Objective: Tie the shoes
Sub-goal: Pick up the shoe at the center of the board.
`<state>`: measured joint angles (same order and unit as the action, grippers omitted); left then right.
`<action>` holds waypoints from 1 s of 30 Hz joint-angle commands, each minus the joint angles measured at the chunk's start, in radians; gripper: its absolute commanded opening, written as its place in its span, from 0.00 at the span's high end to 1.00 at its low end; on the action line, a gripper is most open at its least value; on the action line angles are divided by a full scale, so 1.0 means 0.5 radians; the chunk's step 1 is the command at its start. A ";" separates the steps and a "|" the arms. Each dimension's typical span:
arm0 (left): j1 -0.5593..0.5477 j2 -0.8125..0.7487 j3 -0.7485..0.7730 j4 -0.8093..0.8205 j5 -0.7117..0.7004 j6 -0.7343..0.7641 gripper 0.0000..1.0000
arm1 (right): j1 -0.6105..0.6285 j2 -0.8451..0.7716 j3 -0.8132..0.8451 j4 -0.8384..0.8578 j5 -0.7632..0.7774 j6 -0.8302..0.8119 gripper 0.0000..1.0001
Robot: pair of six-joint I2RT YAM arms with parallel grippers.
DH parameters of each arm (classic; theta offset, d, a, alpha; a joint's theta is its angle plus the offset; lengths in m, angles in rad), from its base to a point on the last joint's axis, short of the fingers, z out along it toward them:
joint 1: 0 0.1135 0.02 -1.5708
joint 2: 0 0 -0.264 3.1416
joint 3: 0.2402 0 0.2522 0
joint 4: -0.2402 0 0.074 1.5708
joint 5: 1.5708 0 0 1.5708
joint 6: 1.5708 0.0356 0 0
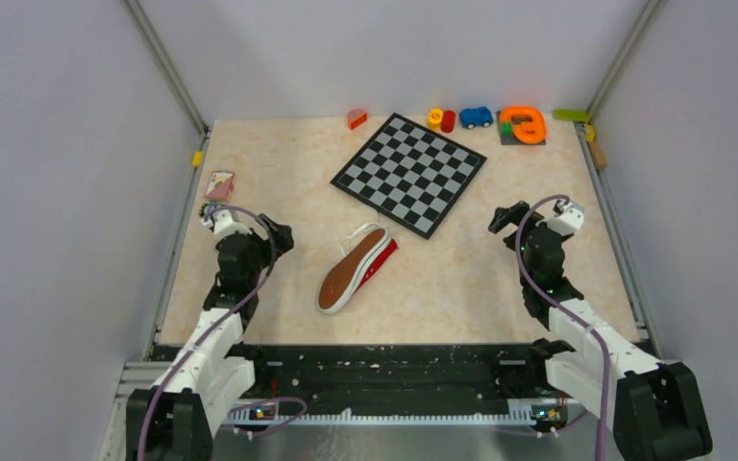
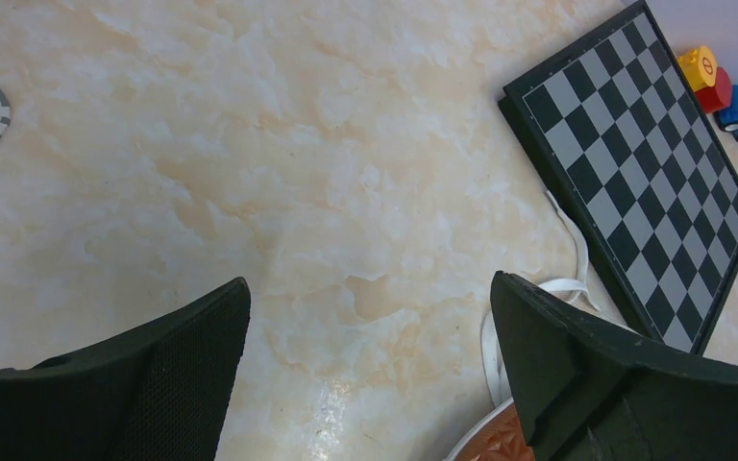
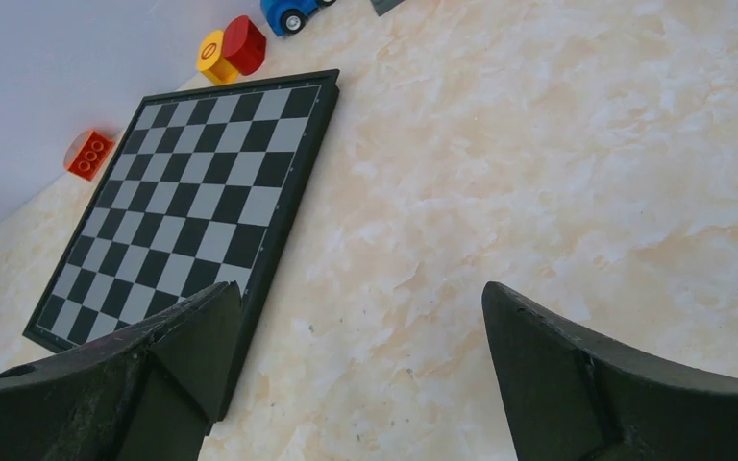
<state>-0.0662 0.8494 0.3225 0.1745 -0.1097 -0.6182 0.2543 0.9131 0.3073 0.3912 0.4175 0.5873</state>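
Red shoe (image 1: pixel 356 270), laid diagonally with the sole up, is found nearer the left gripper (image 1: pixel 281 237) than the right gripper (image 1: pixel 505 218); both are spread apart.

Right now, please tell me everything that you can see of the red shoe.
The shoe is one red canvas sneaker. It lies tipped over on the table, nearer the left arm than the right arm. Its reddish-brown outsole faces up, edged in white rubber, and a strip of red upper shows beside it. The white laces trail loose, untied, at its far end near the chessboard. Nothing holds it.
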 commanded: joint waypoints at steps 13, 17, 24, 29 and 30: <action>-0.657 0.485 0.335 0.148 0.625 0.627 0.09 | -0.004 0.080 0.054 0.132 -0.210 -0.078 0.02; -0.949 0.846 0.643 -0.148 0.419 0.818 0.09 | -0.004 0.109 0.075 0.126 -0.241 -0.092 0.02; -1.292 1.300 0.999 -0.464 0.001 0.975 0.07 | -0.003 0.130 0.077 0.139 -0.283 -0.099 0.02; -1.302 1.391 1.080 -0.586 -0.179 0.947 0.11 | -0.003 0.134 0.085 0.133 -0.304 -0.103 0.03; -1.304 1.389 1.081 -0.592 -0.196 0.945 0.12 | -0.003 0.135 0.086 0.132 -0.307 -0.101 0.03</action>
<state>-0.7197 1.5433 0.8200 -0.0620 -0.1013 -0.1619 0.2543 0.9779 0.3084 0.4221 0.2810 0.5495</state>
